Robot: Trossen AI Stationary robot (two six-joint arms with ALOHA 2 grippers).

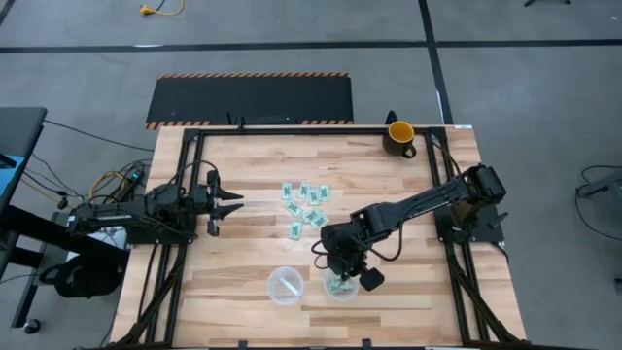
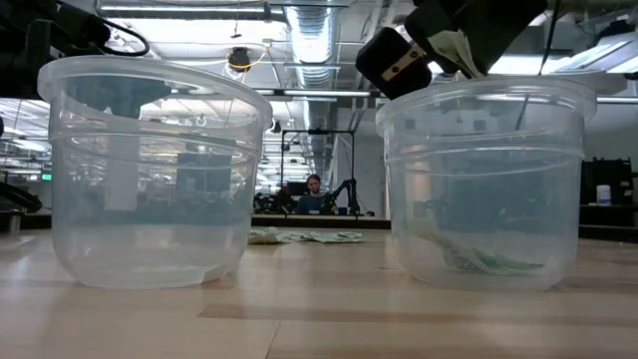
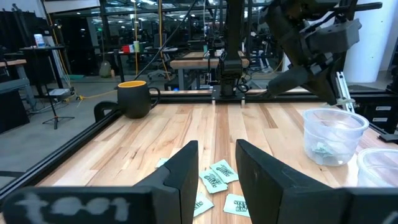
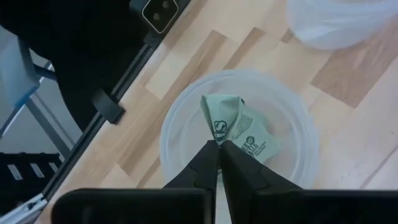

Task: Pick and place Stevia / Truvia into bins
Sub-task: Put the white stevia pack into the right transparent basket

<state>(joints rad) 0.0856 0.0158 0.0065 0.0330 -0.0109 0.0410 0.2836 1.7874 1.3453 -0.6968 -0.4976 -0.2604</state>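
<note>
Stevia packet (image 4: pixel 219 118) pinched in right fingers (image 4: pixel 219 149) above cup (image 4: pixel 180 118); left fingers (image 3: pixel 216 163) parted, empty, over wooden table (image 1: pixel 243 258).

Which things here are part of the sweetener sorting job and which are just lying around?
Job: loose green packets; right cup with a packet inside; left cup with a white strip inside; right hand pinching a packet above the right cup.
Lying about: yellow-and-black mug; idle left hand.

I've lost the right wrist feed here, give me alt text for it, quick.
The right hand, fingers pinched shut on a light green sweetener packet, hangs directly over a clear cup that already holds another packet. The cup stands on the wooden table, with the rim of the second cup showing beyond it.
</note>
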